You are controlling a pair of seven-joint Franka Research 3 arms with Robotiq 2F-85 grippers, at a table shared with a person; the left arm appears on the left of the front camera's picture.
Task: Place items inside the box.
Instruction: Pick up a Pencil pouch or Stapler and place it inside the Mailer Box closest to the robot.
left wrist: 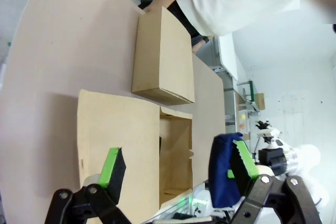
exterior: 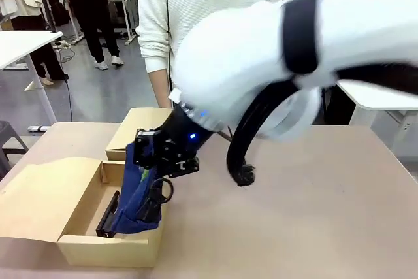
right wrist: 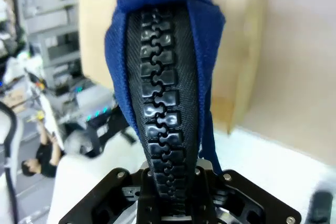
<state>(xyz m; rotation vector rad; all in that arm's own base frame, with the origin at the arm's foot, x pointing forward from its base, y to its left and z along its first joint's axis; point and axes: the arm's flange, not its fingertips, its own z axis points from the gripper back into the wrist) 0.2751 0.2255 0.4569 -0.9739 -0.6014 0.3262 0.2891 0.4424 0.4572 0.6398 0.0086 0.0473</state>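
Note:
My right arm reaches across to the left, and its gripper [exterior: 164,160] is shut on the navy-blue zip pencil pouch [exterior: 137,194]. The pouch hangs upright with its lower end above the open box [exterior: 111,243] at the front left. In the right wrist view the pouch [right wrist: 163,72] and its black zip rise from between the jaws of the right gripper [right wrist: 170,182]. A black stapler [exterior: 108,215] lies inside the box. My left gripper [left wrist: 178,166] is open to the left of the box [left wrist: 176,150], holding nothing, with the pouch [left wrist: 223,174] beyond one green pad [left wrist: 242,161].
The box's lid flap [exterior: 39,200] lies open to the left. A smaller closed cardboard box [exterior: 134,132] stands just behind it. A person in a white sweater [exterior: 196,4] stands at the far side. The table's right half [exterior: 313,213] is bare.

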